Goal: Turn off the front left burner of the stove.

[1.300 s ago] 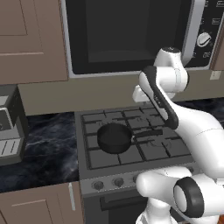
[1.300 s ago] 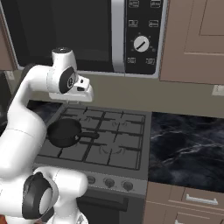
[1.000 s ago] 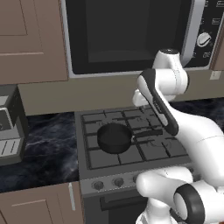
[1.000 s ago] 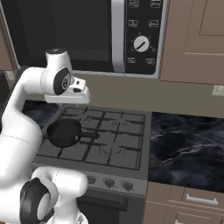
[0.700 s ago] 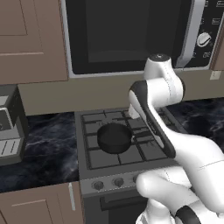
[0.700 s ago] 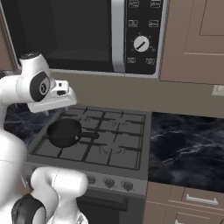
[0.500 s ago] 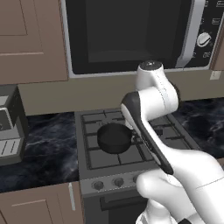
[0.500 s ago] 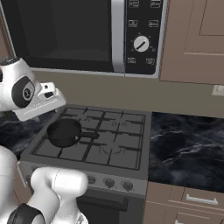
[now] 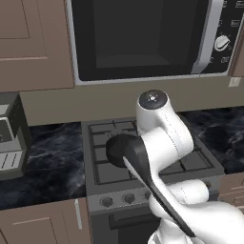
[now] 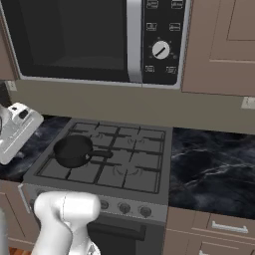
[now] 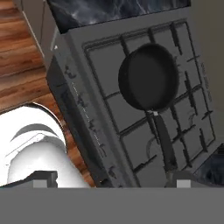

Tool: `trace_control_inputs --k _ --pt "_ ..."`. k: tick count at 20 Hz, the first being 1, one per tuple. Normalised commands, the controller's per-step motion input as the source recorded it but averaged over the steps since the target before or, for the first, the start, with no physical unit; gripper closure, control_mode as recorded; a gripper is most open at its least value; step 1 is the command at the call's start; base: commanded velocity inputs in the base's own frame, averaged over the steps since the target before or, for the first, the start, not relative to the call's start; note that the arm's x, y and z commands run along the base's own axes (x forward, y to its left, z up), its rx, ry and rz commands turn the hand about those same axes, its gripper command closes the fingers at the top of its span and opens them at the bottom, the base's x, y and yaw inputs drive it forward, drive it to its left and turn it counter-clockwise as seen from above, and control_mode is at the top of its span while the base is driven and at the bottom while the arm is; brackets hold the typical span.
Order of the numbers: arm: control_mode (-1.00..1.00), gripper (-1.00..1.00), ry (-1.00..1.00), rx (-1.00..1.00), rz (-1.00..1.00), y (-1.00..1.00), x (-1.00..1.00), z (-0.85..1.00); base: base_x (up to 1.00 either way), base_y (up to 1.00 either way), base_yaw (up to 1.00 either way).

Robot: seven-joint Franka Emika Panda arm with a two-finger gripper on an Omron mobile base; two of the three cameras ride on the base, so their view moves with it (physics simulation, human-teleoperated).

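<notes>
The stove [image 10: 149, 191] carries one black pan [image 10: 73, 149]; end effector [image 10: 20, 113] spread wide, holding nothing.

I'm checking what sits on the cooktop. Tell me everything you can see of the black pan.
The pan is round, shallow and matte black, metal by its look, and empty. It sits flat on the grates of the stove, on the left side, partly over the front left burner. Its straight dark handle lies level, pointing toward the cooktop's middle. Nothing else touches it.
</notes>
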Motion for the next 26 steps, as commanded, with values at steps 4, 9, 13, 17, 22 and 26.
trace_control_inputs --k 4,9,13,17,22,26 --pt "-1.00 -1.00 0.00 -0.31 0.67 0.29 -0.62 -0.17 0.00 0.00 0.00" --pt "-1.00 -1.00 0.01 -0.33 0.66 0.33 -0.46 -0.26 0.00 0.00 0.00" --pt "-1.00 -1.00 0.01 -0.35 0.64 0.31 -0.40 -0.32 0.00 0.00 0.00" --pt "-1.00 -1.00 0.00 -0.34 0.58 0.20 -0.23 -0.36 0.00 0.00 0.00" --pt "-1.00 -1.00 0.00 -0.34 0.50 0.12 -0.11 -0.37 0.00 0.00 0.00" --pt "-1.00 -1.00 -0.11 -0.35 0.42 0.13 -0.10 -0.28 0.00 0.00 0.00"
